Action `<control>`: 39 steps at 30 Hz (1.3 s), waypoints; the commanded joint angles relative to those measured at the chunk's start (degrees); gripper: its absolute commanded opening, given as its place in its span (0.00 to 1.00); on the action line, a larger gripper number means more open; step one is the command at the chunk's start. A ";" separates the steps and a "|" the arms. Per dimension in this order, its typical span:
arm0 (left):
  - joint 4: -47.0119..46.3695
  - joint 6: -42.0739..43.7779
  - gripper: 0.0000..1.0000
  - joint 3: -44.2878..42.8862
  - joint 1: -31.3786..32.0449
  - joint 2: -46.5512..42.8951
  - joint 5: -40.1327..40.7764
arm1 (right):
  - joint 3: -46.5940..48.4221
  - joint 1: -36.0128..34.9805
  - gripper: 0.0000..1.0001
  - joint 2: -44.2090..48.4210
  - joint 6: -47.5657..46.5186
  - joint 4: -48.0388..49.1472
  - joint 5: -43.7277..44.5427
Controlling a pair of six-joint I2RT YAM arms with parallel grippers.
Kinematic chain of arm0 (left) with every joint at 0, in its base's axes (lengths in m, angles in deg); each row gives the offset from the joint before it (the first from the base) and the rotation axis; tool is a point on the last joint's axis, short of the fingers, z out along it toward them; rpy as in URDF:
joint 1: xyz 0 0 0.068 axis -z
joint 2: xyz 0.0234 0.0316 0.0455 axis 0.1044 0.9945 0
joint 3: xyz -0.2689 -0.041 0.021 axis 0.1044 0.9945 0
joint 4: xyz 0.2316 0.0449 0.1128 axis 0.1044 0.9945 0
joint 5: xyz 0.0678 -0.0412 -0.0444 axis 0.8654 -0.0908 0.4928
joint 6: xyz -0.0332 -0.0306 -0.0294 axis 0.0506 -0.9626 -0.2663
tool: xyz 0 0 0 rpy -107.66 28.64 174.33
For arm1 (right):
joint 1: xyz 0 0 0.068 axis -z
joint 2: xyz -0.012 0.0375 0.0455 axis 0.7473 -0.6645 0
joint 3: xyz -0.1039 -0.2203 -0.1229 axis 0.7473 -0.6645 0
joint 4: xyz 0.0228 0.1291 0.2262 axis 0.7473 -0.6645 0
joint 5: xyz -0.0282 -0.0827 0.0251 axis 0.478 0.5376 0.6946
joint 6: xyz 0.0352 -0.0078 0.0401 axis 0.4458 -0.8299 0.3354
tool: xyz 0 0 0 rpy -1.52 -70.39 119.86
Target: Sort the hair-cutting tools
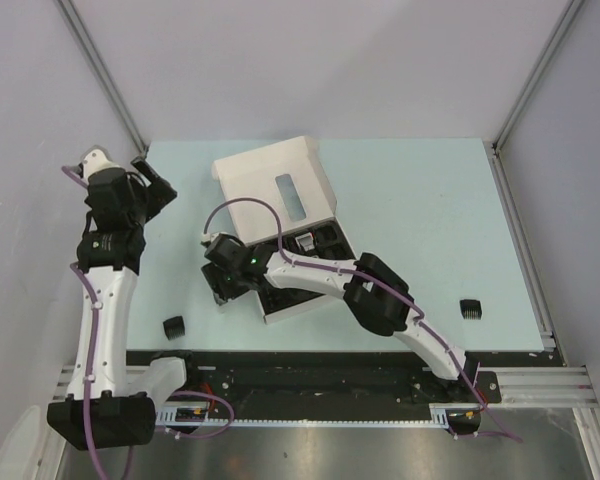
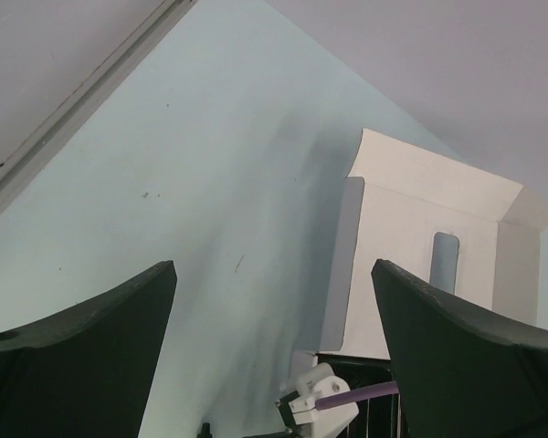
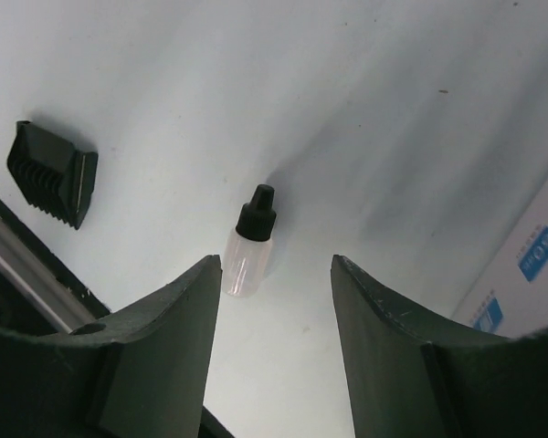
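My right gripper (image 3: 276, 269) is open and hangs low over the table, left of the white box (image 1: 275, 185). Just past its left fingertip lies a small clear bottle (image 3: 249, 248) with a black cap, free of both fingers. A black comb guard (image 3: 53, 173) rests farther left near the table's front edge; from above it shows as the comb guard (image 1: 173, 325). Another comb guard (image 1: 469, 309) sits at the right front. My left gripper (image 2: 272, 265) is open and empty, raised at the table's left edge and facing the white box (image 2: 429, 246).
The box's black tray (image 1: 310, 262) lies partly under my right arm, its contents hard to make out. The box's printed side (image 3: 530, 265) stands close on the right of my right gripper. A metal rail (image 1: 360, 362) runs along the front edge.
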 commanded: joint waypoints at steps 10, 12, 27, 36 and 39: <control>-0.37 -0.39 0.96 -0.35 -0.37 1.79 0.18 | 7.81 -1.26 0.57 -6.19 2.95 -6.37 1.97; -0.37 -0.21 0.96 -0.17 -0.28 1.62 -0.08 | 9.05 -1.44 0.57 -6.98 2.60 -7.52 4.26; -0.63 -0.03 0.97 1.15 -0.28 1.97 -1.76 | 9.58 -1.35 0.31 -9.01 2.07 -7.43 7.08; -0.89 -0.30 0.98 1.67 -0.37 1.79 -2.02 | 11.42 1.20 0.00 -6.74 4.26 -7.61 1.37; -1.07 -0.30 0.97 2.37 -0.37 1.70 -3.07 | 11.07 1.99 0.00 -3.23 3.74 -7.08 1.11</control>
